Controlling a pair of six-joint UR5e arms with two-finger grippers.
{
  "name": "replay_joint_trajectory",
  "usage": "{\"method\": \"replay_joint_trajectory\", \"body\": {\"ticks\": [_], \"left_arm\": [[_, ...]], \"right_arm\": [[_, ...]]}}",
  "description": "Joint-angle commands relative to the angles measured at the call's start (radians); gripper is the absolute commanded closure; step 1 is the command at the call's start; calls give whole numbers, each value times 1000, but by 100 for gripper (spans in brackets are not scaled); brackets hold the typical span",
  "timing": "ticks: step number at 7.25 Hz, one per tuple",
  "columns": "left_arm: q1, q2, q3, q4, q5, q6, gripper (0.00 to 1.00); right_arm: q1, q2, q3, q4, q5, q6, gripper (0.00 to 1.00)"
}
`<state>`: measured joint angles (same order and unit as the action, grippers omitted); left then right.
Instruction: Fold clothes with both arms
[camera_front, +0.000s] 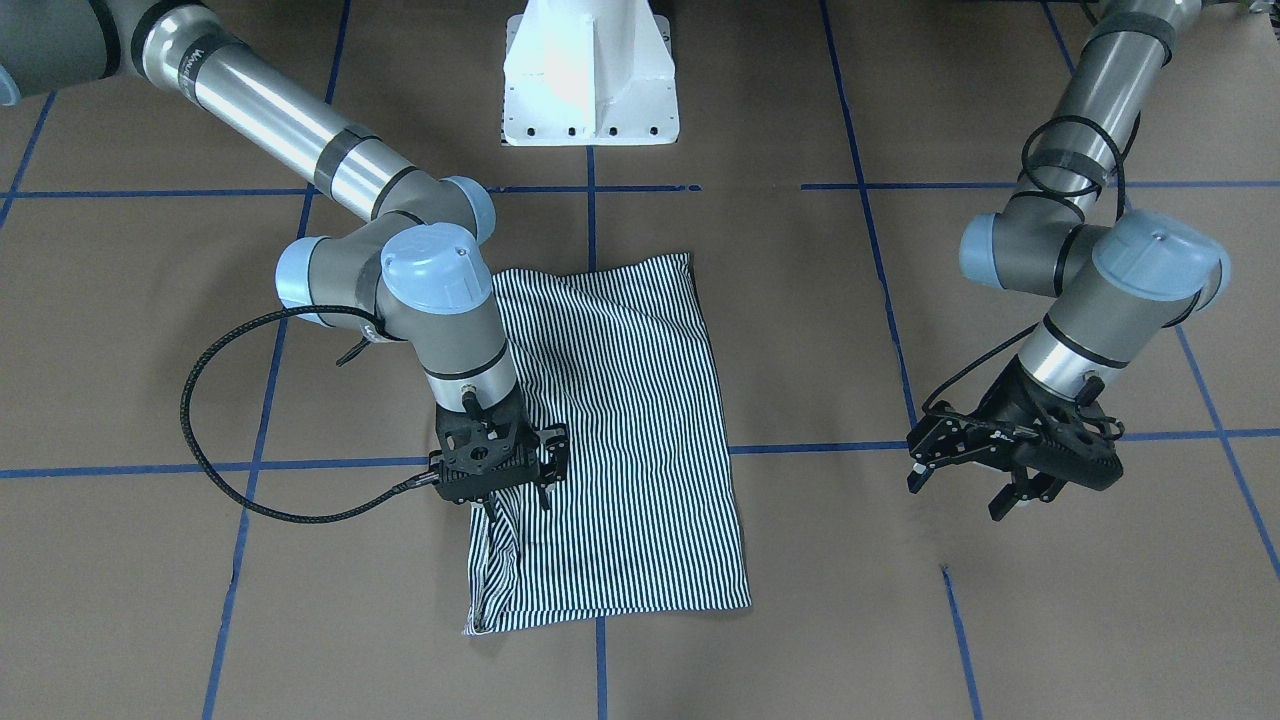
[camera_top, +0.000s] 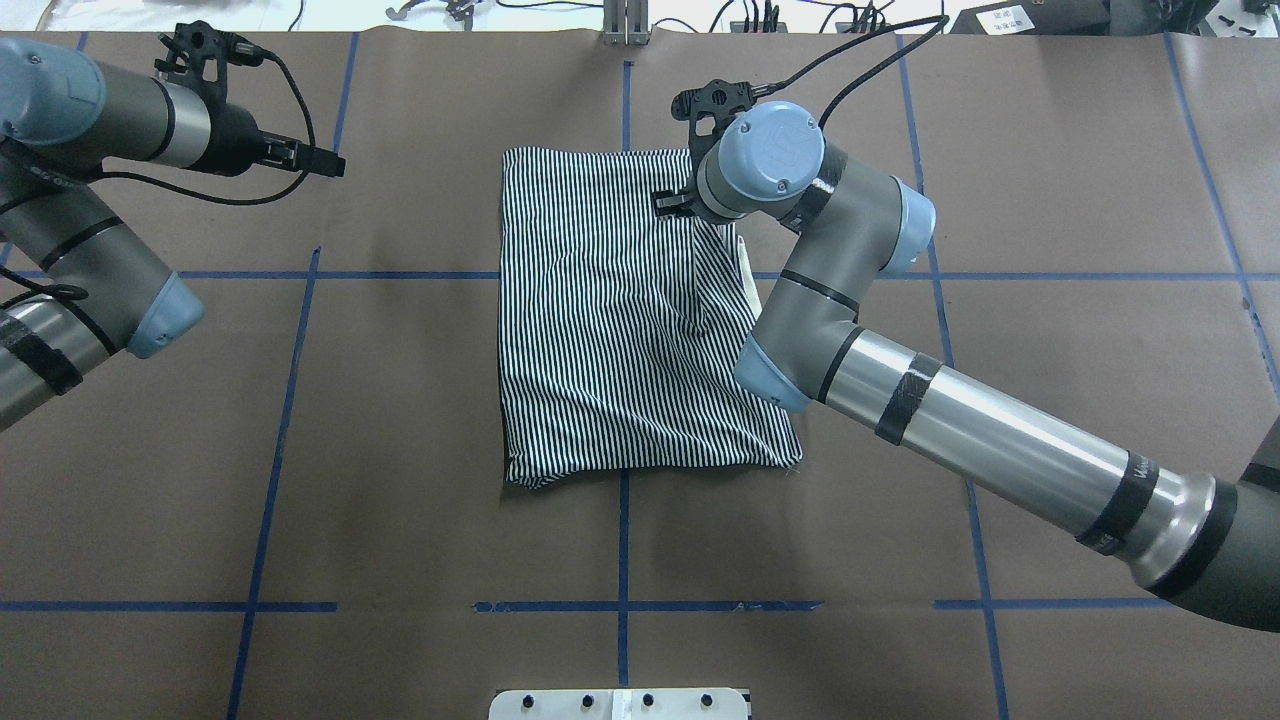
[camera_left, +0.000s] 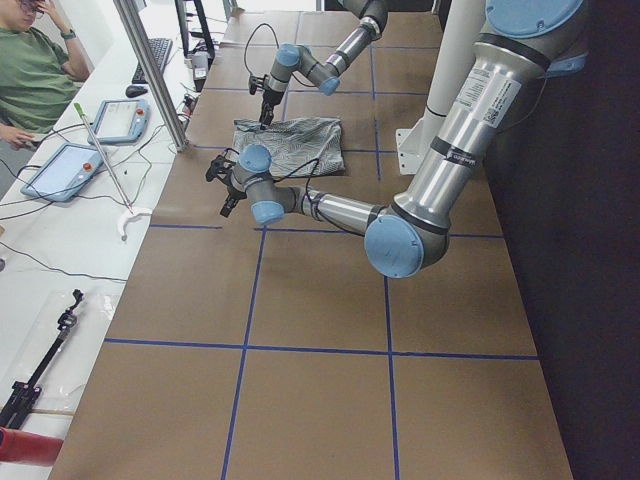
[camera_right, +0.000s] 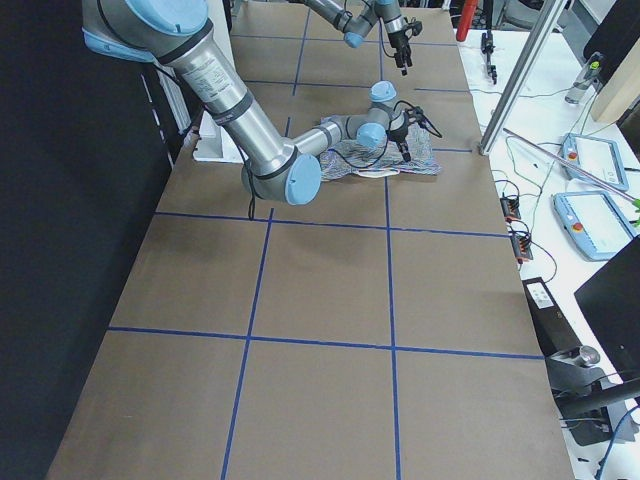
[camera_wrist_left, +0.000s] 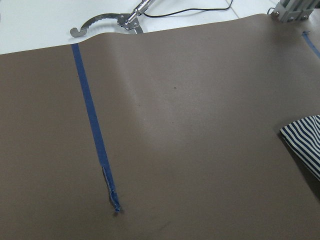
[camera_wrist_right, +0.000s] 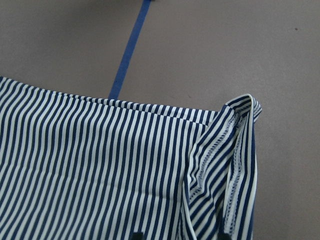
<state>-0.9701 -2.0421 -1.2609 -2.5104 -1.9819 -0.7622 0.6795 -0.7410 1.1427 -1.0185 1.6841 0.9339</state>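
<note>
1. Overhead exterior view, item: polo shirt (camera_top: 620, 320), navy-and-white striped, lying flat as a folded oblong at the middle of the table (camera_top: 400, 450). Its long axis runs from the robot's side to the far side.
2. Right gripper (camera_front: 518, 500): sits over the shirt's edge on the robot's right, toward the far end and short of the far corner, with its fingers pointing down. The right wrist view shows 2 dark fingertips (camera_wrist_right: 222, 235) set apart with striped cloth beneath them and a turned-up hem (camera_wrist_right: 235, 165) just ahead. The jaws are parted to a moderate width, and no pinch is visible.
3. Left gripper (camera_front: 965, 495): fingers spread wide and holding nothing, over bare table well apart from the shirt. The left wrist view catches only 1 corner of the shirt, at its right edge.
4. Governing relation: the shirt lies directly under the right gripper, and to the left gripper's inner side, across open table. Of the 2 arms, the right is the nearer.
5. Judgement: the right side's far end appears ready to be gripped. For a 2-arm fold, the left gripper would first need to travel inward to the shirt's opposite long edge.
6. Risk, judged: the loose hem layers may separate if only the top layer is caught.
</note>
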Motion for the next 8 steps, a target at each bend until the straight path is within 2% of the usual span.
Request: {"method": "replay_joint_trajectory", "body": {"ticks": [1, 2, 3, 4, 5, 8], "left_arm": [[-1, 5, 3, -4, 0, 1, 0], [-1, 6, 5, -4, 0, 1, 0], [-1, 7, 8, -5, 0, 1, 0], [-1, 7, 8, -5, 0, 1, 0], [-1, 7, 8, -5, 0, 0, 0], [1, 5, 8, -5, 0, 0, 0]], "right_arm": [[-12, -3, -15, -2, -6, -9, 52], [-12, 0, -15, -2, -6, -16, 66], [-12, 0, -15, -2, -6, -18, 95], [-12, -1, -11, 0, -12, -21, 100], [-14, -8, -1, 0, -17, -21, 100], [-14, -119, 84, 0, -49, -20, 100]]}}
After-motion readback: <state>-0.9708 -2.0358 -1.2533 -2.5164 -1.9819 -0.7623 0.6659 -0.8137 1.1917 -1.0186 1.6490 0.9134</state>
